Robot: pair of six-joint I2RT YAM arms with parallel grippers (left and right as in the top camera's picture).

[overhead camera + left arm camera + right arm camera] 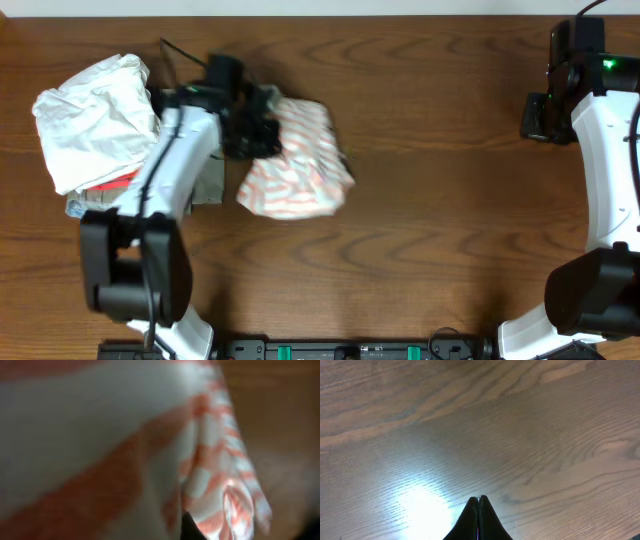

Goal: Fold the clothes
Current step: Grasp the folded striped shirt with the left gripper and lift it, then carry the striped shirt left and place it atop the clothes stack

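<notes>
- Left of centre, the striped shirt [300, 170] is hanging from the left gripper.
- The left gripper [262, 128] is clenching the shirt's upper left edge.
- The right gripper [479, 510] is hovering pinched shut over bare wood at upper right.
- A white garment [95, 120] is sitting crumpled at upper left.

overhead: high above, looking straight down on the whole table [420, 250].
left wrist: pressed close to the striped shirt [100, 450], blurred; overhead shares it.
right wrist: low, facing the tabletop.

Striped shirt [300, 170]: you have one.
White garment [90, 115]: you have one.
Arms: you have two, left arm [175, 150] and right arm [608, 150].
</notes>
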